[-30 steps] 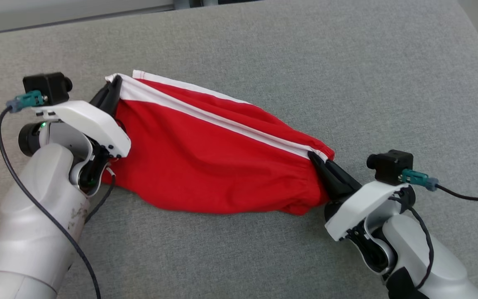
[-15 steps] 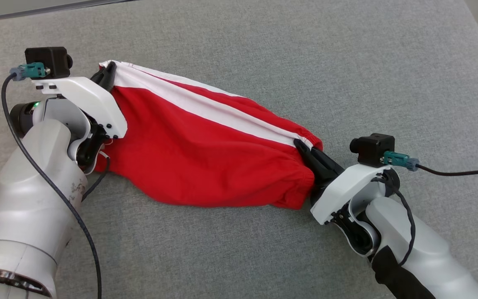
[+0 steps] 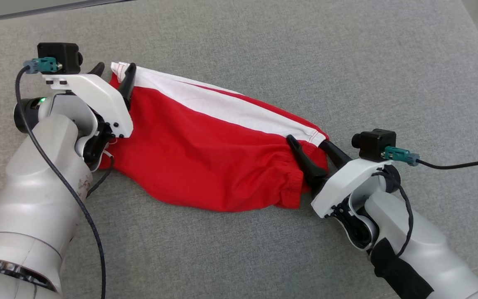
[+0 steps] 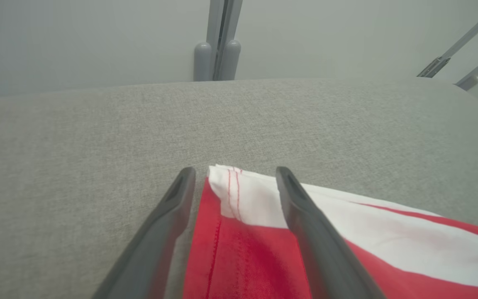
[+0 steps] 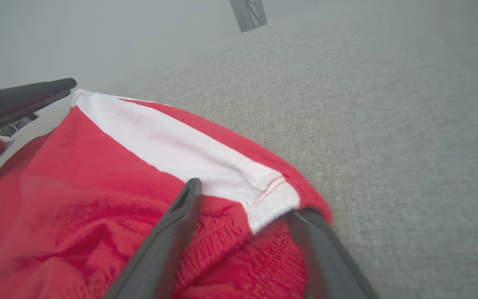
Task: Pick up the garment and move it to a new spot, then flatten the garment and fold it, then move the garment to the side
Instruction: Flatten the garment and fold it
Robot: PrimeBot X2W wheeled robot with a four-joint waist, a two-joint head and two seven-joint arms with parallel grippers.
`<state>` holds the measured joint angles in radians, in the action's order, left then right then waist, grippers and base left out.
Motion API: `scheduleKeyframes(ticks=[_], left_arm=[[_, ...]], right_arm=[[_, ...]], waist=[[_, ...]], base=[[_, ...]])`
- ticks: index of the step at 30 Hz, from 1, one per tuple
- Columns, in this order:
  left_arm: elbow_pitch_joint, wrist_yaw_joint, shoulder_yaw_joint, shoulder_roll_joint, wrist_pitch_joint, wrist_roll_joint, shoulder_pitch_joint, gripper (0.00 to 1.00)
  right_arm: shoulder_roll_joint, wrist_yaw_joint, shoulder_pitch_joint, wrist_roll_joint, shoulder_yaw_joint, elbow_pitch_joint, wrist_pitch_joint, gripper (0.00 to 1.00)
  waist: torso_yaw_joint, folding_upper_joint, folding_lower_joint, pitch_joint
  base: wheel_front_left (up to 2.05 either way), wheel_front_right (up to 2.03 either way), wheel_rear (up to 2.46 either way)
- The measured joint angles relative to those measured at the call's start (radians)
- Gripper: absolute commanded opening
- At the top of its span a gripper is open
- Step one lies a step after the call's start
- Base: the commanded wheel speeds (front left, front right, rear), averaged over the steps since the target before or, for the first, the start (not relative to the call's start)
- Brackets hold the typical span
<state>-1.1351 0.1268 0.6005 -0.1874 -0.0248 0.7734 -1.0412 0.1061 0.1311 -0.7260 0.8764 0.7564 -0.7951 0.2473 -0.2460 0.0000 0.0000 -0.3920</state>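
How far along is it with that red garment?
Done: the red garment lies stretched on the grey cushion. In hand: left gripper and right gripper stand open around its two ends, gripping nothing. Left: smoothing its rumpled lower edge, folding, moving it aside.

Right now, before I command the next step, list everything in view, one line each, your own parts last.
garment: one, red with a white band, lying wrinkled on the padded surface between the two arms.
padded surface: one, grey fabric, under everything.
posts: two, grey, rounded, beyond the surface's far edge in the left wrist view.
wrist cameras: two, black with teal plugs and black cables, one on each wrist.
forearms: two, pale grey, lower left and lower right of the head view.
left end effector: one, dark fingers, open around the garment's white-banded corner.
right end effector: one, dark fingers, open around the garment's other end.
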Motion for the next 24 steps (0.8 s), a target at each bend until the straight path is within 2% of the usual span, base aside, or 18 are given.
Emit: scheduleKeyframes(ticks=[5, 11, 24], left_arm=[[0.039, 0.001, 0.036, -0.004, 0.025, 0.023, 0.015, 1.00], [0.097, 0.001, 0.070, -0.041, 0.025, 0.064, 0.085, 1.00], [0.188, 0.001, 0.093, -0.068, 0.048, 0.181, 0.235, 1.00]], right_arm=[[0.020, 0.000, 0.009, 0.009, 0.011, -0.013, 0.004, 1.00], [0.065, 0.000, 0.049, 0.020, 0.004, 0.001, 0.009, 1.00], [0.160, 0.000, 0.165, 0.014, -0.076, 0.089, 0.007, 1.00]], waist=[[0.009, 0.0000, 0.0000, 0.022], [0.024, 0.0000, 0.0000, 0.059], [0.049, 0.0000, 0.0000, 0.100]], base=[[0.00, 0.00, 0.00], [0.00, 0.00, 0.00], [0.00, 0.00, 0.00]])
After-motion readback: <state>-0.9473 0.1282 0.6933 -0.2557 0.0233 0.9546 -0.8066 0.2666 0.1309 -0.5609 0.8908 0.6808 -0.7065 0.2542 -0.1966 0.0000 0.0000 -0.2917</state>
